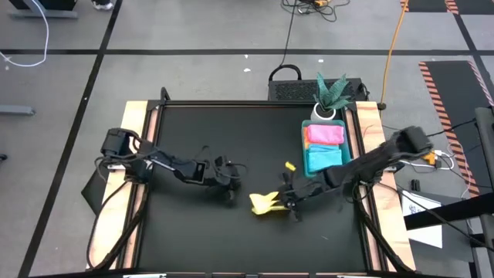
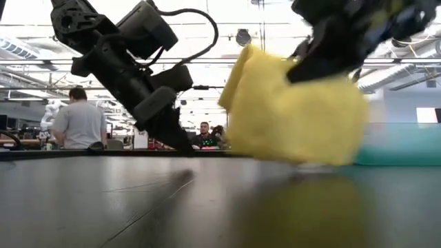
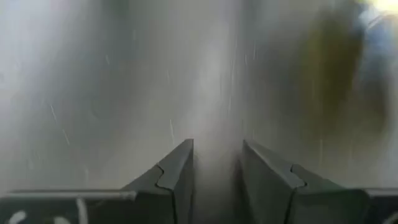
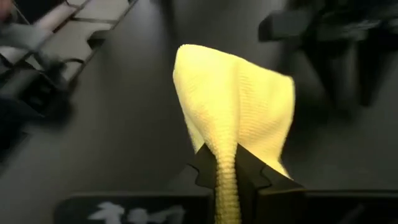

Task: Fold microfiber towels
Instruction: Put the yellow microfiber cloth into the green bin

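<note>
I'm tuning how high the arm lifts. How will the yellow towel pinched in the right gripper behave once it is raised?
Probably floppy: the yellow towel bunches into a narrow ridge between the right gripper's shut fingers and billows beyond them. Likely light, since one pinched edge carries it. In the low view its lower edge hangs near the table, so it may drag.

An open lab or workshop: people (image 2: pixel 80 122) at benches behind, ceiling strip lights (image 2: pixel 41 52), floor cables (image 1: pixel 287 35), striped hazard tape (image 1: pixel 450 100).
</note>
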{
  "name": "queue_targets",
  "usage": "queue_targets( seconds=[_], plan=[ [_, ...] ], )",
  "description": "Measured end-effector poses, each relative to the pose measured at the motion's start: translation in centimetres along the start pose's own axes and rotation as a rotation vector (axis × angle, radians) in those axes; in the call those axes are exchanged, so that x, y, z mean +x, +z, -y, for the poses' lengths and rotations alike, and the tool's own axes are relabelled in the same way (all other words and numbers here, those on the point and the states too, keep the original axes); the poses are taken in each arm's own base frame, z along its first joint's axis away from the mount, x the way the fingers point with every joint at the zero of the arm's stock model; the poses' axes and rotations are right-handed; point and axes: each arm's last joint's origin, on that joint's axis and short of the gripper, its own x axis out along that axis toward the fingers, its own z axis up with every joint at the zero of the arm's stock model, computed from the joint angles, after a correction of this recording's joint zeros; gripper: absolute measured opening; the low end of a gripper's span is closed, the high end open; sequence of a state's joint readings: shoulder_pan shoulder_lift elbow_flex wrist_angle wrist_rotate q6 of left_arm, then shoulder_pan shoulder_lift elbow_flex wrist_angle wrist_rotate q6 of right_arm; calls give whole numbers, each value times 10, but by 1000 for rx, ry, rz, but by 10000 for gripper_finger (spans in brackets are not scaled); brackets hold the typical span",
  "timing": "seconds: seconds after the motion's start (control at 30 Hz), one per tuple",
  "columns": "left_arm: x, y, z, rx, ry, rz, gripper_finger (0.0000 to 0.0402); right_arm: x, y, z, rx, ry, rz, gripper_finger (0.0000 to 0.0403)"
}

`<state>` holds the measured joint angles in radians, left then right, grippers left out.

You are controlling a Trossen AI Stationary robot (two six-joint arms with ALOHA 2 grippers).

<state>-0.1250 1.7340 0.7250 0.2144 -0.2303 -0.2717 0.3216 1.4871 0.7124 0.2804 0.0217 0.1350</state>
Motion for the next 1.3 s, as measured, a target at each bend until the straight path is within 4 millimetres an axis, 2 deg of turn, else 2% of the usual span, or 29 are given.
queue_targets(
  seconds=[0.2,0.37,0.47,0.57,0.67,0.8,0.9,1.03,1.3],
  plan=[
    [-3,-3,10,25,-14,1,140,-63,13,2,71,-105,-38,7],
    [-3,-4,12,35,24,9,140,-120,4,11,83,-300,-101,7],
    [-3,-4,12,33,23,14,140,-150,-4,19,-17,-487,-135,7],
    [-3,-3,11,27,25,20,140,-168,-7,25,-220,-684,-167,7],
    [-3,-2,10,22,26,23,140,-175,-7,32,-437,-839,-266,7],
    [-3,-1,11,15,21,38,140,-176,-15,44,-642,-864,-504,7],
    [-3,-1,11,15,22,36,140,-177,-23,53,-581,-864,-609,7],
    [-3,-1,11,7,21,36,140,-175,-31,61,-424,-816,-622,7],
    [-3,-1,11,7,22,34,140,-143,-76,68,-523,-727,-665,7]
  ],
)
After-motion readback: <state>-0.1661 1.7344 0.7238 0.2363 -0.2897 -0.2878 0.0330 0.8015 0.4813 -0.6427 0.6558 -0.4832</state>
